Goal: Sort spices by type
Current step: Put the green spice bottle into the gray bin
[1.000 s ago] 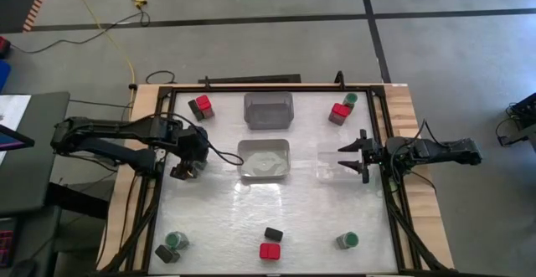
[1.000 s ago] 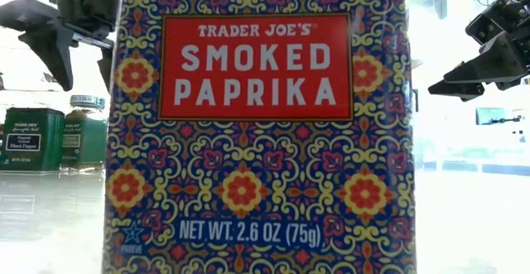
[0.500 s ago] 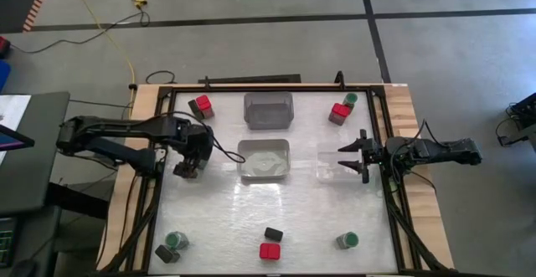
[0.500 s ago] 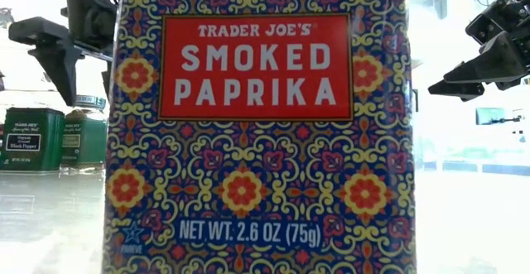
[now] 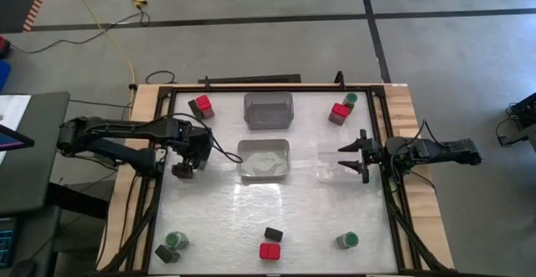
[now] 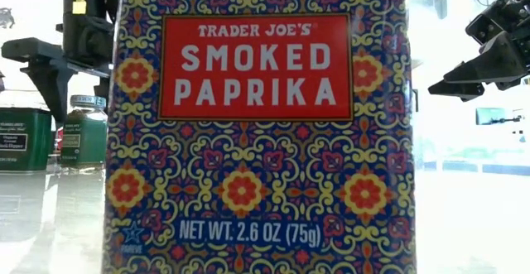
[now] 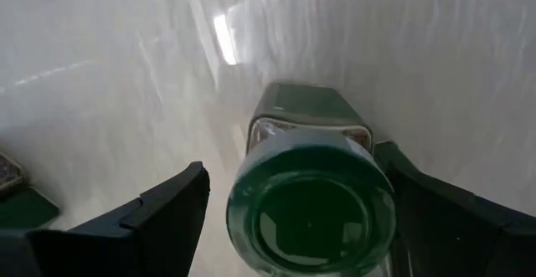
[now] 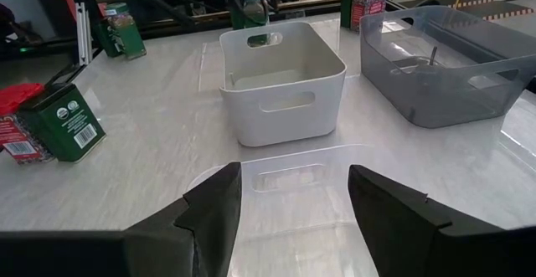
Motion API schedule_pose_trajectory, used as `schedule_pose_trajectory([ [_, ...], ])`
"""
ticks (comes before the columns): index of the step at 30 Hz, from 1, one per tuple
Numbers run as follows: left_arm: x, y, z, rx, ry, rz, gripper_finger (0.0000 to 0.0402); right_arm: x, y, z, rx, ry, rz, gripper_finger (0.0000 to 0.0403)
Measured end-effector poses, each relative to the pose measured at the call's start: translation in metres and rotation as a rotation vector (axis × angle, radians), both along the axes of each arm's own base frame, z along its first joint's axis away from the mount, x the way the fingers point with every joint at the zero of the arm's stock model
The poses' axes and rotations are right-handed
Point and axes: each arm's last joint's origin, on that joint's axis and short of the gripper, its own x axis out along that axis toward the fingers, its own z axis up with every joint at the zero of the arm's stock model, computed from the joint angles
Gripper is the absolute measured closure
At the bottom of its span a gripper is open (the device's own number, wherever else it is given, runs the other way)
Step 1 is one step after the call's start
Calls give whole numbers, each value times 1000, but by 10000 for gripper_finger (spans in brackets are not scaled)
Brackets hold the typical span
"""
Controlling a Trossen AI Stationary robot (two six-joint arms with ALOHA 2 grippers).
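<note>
A round green-lidded jar stands upright on the table, directly beneath the left end effector, with one dark finger to each side of its lid and a gap showing only at the left one; the fingers are spread and not yet pressing, so the jar is bracketed rather than grasped, a stance that suits a straight-down pinch on the lid. Just past the jar, touching or nearly so, is a dark green tin, which likely explains the top-down approach: it leaves no room to come in from that side. The white bin sits close beside this end effector toward the table's middle, a short carry if that is where green-lidded jars belong, though nothing shows which bin takes which kind. The grey bin lies farther off. The right end effector hovers released and empty over a clear bin, apparently parked out of the way. The remaining spices sit in mixed clusters near the corners and at the middle of the front edge, well away from both end effectors: a red-topped container, another with a green jar touching it, and a paprika tin filling the low view.
</note>
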Motion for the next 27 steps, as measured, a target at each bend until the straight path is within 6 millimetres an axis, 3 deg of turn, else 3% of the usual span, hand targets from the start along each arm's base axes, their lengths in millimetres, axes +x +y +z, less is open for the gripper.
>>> schedule_pose_trajectory([
  [15, 3, 0, 1, 11, -33, -41, 69, 0, 0, 0, 0, 0, 0, 154],
  [27, 3, 0, 0, 3, -31, -44, 167, 0, 0, 0, 0, 0, 0, 154],
])
